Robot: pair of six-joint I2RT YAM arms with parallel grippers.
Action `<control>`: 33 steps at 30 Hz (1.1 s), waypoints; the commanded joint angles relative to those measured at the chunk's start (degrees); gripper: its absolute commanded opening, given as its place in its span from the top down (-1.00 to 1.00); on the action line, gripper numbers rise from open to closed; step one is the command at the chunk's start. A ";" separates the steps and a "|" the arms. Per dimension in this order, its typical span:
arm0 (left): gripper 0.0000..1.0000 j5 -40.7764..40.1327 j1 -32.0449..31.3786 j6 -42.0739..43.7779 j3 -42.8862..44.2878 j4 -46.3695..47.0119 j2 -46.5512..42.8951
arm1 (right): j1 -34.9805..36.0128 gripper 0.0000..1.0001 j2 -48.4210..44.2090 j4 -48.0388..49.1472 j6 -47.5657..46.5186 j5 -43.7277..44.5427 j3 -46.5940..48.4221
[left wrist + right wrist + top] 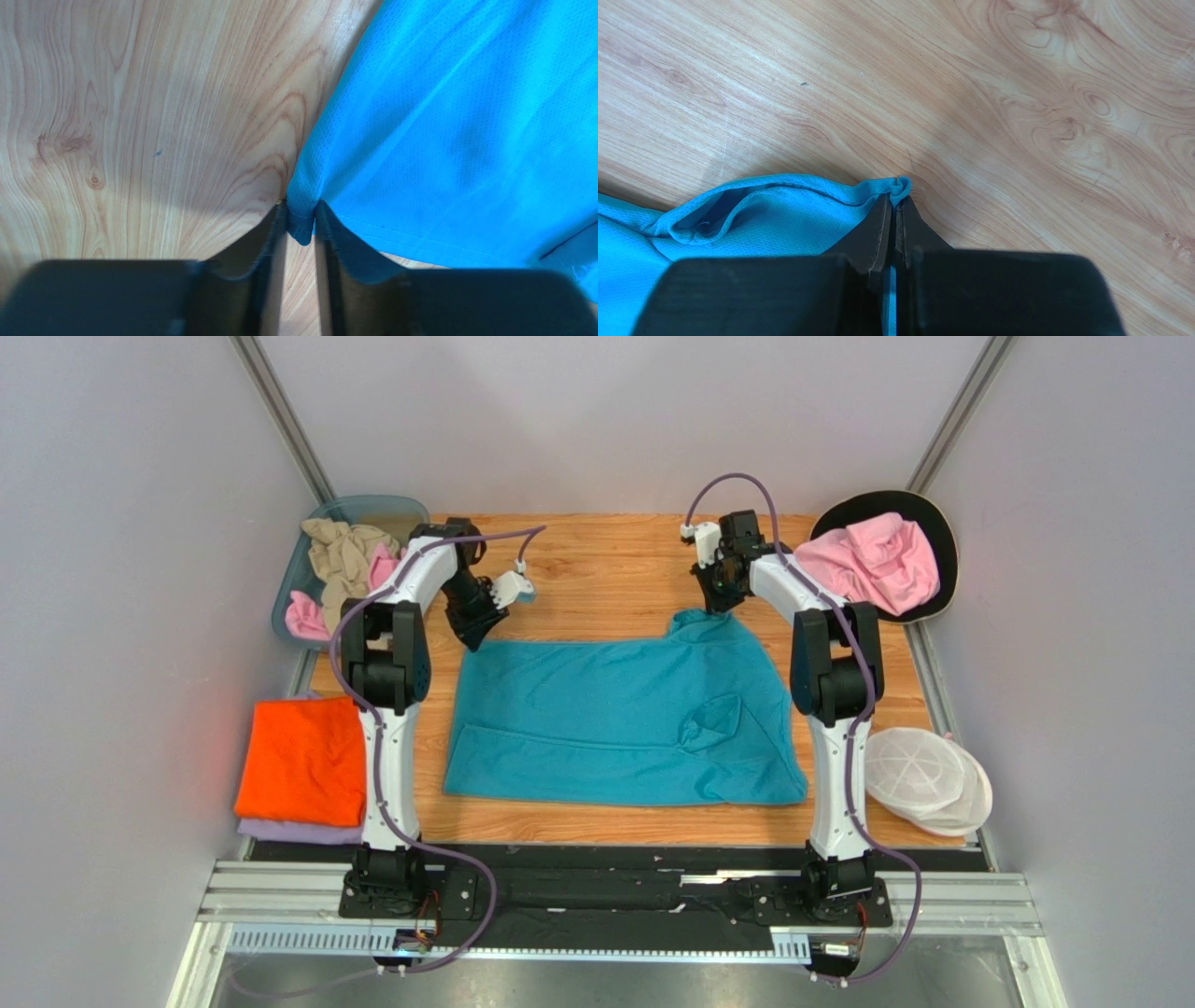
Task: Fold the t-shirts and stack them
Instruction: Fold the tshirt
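A teal t-shirt [617, 714] lies spread on the wooden table [603, 560], with one sleeve folded in near its right side. At the shirt's far left corner my left gripper [476, 639] is closing its fingers on a small tuck of the teal cloth [393, 126], which is not yet pinched between the left gripper's [300, 218] pads. My right gripper [717, 605] is shut on the far right corner, and a bunched teal edge [773, 210] sticks out past the right gripper's [896, 204] tips. A folded orange t-shirt [299, 756] rests on a lavender one [295, 830] at the left.
A bin [386, 507] at the back left holds a beige t-shirt [344, 553] and a pink one [302, 616]. Another pink t-shirt [877, 560] lies on a black round holder [943, 525] at the back right. White caps sit at the right edge.
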 commanded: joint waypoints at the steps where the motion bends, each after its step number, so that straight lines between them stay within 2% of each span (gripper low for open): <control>1: 0.53 2.37 0.33 0.46 1.22 -1.69 1.32 | 0.40 1.00 -0.54 -3.27 -1.02 1.23 -1.38; 6: 0.87 2.19 0.33 -0.50 -0.01 -0.64 0.53 | 0.48 1.00 -1.16 -3.36 -1.20 1.67 -1.47; 13: 0.94 -1.14 -0.02 -6.20 -3.00 4.11 -2.72 | 0.49 1.00 -4.40 -4.15 -1.81 2.64 -2.17; 19: 1.00 -7.64 -0.98 -10.69 -10.11 9.99 -8.25 | 0.57 1.00 -10.47 -4.41 -2.08 2.64 -5.24; 24: 1.00 -10.63 -1.95 -13.24 -14.16 10.53 -11.77 | 0.48 1.00 -16.70 -4.68 -2.16 2.29 -8.84; 33: 1.00 -11.34 -3.62 -15.62 -19.70 10.97 -17.57 | 0.57 1.00 -25.49 -4.94 -2.43 1.50 -16.66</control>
